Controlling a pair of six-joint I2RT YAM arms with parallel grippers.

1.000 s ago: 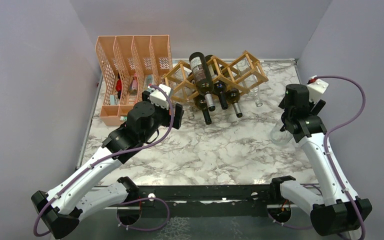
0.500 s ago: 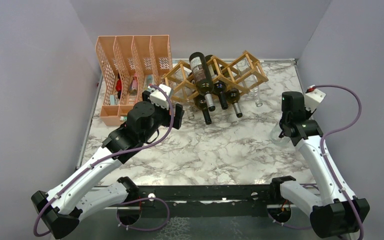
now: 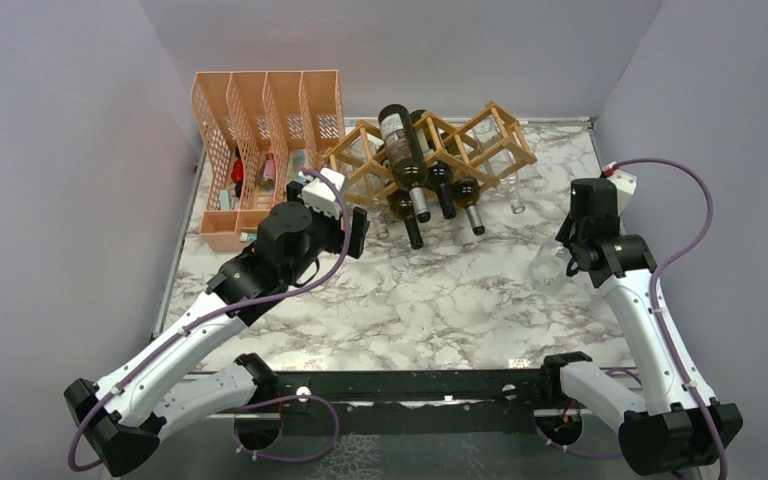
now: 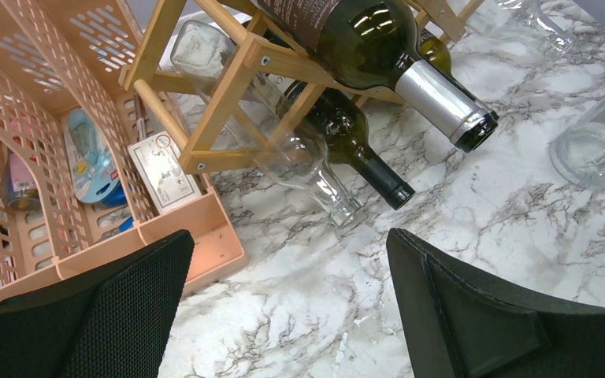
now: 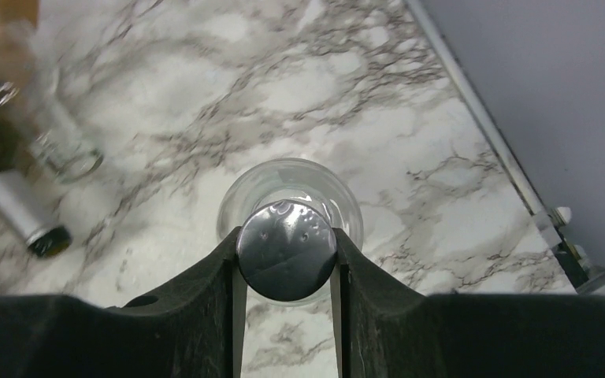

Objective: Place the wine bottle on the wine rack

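Observation:
A clear glass wine bottle with a silver cap stands upright on the marble table, right of centre. My right gripper is shut on that cap from above, and its fingers press both sides. In the top view the right gripper sits over the bottle's neck. The wooden lattice wine rack stands at the back, its left end in the left wrist view. It holds dark bottles. My left gripper hangs open and empty above the table, in front of the rack's left end.
An orange perforated file organiser stands at the back left, close beside my left gripper. Bottle necks stick out of the rack's front towards the table. The table's right edge and the grey wall run near the held bottle.
My right gripper has shut on the clear bottle's cap, and its wrist has swung round above it. The bottle has shifted slightly left. The left arm has not moved.

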